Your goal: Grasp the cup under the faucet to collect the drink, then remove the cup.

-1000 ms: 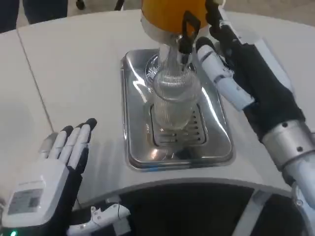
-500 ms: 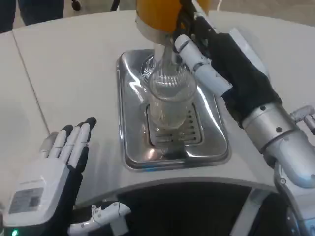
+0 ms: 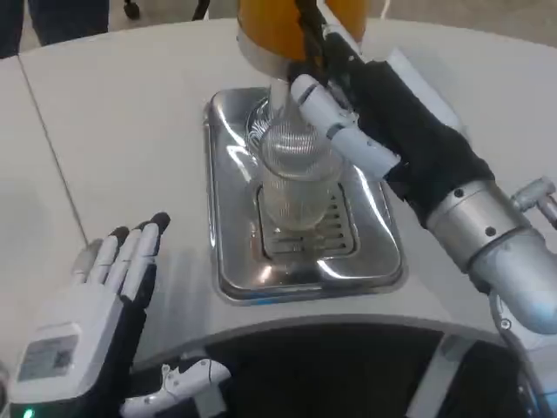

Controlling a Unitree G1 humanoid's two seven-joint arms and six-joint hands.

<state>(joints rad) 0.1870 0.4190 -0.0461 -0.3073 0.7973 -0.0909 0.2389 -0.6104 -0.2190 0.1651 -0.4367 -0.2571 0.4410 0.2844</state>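
Note:
A clear ribbed cup point(image 3: 296, 187) stands upright on the grille of the steel drip tray point(image 3: 235, 261), under the faucet of the orange drink dispenser point(image 3: 278, 30). My right hand point(image 3: 383, 122) reaches in from the right at the cup's rim. One white finger lies along the upper right of the cup, and its dark fingers point(image 3: 326, 57) stretch up beside the black tap lever point(image 3: 306, 35). Its fingers are apart and I see nothing gripped in them. My left hand point(image 3: 96, 305) is held open above the table at the front left, well away from the tray.
The white table point(image 3: 130, 131) curves round, with a dark cut-out at its front edge point(image 3: 331, 366). The dispenser body rises right behind the cup. Bare table surface stretches to the left of the tray.
My right hand has moved left and a little back, closer in to the cup's rim and the tap lever. The left hand has stayed put; the view has shifted slightly.

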